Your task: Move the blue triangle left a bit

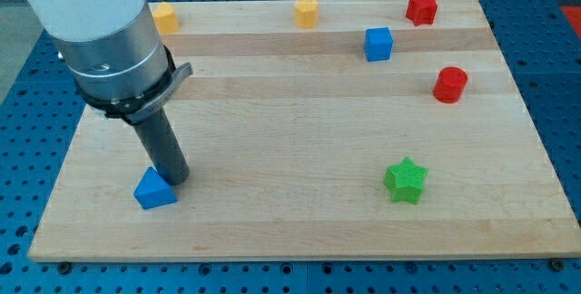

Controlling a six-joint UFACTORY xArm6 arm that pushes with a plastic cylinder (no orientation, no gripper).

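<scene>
my tip touching blue triangle, near board left edge; no fingers visible

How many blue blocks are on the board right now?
2. The blue triangle sits near the view's bottom left, just left of my tip. The blue cube sits toward the view's top right. The arm could hide another.

Non-task items on the wooden board

Along the view's top edge: yellow block, yellow hexagonal block, red star-like block. Blue cube sits below these. Red cylinder stands at the view's right; green star lies toward the bottom right.
</scene>
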